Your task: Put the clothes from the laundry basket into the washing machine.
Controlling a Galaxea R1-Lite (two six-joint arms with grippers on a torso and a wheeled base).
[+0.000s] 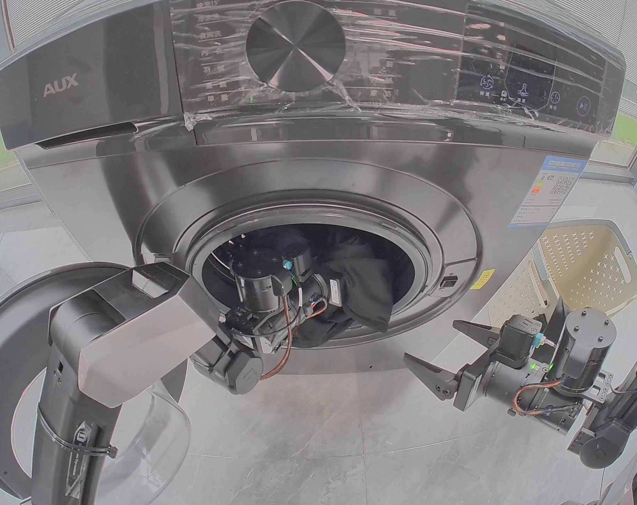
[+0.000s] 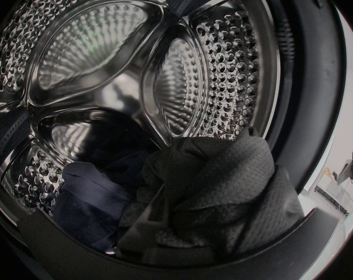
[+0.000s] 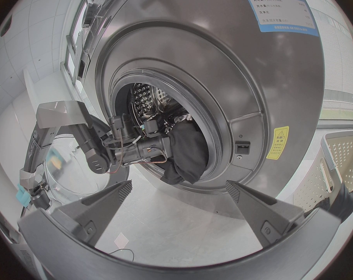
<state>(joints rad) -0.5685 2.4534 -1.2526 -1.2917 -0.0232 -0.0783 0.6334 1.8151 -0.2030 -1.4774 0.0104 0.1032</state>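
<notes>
Black garment [image 1: 364, 285] lies over the drum [image 2: 223, 59] lip, one fold hanging outside, so it likely needs a push deeper; a navy piece [image 2: 87, 199] sits behind it. Left gripper [image 1: 330, 294] is at the mouth, buried in cloth; whether it grips I cannot tell. Right gripper [image 1: 430, 341] hangs spread wide, empty, near the basket [image 1: 599, 261], with open floor below
</notes>
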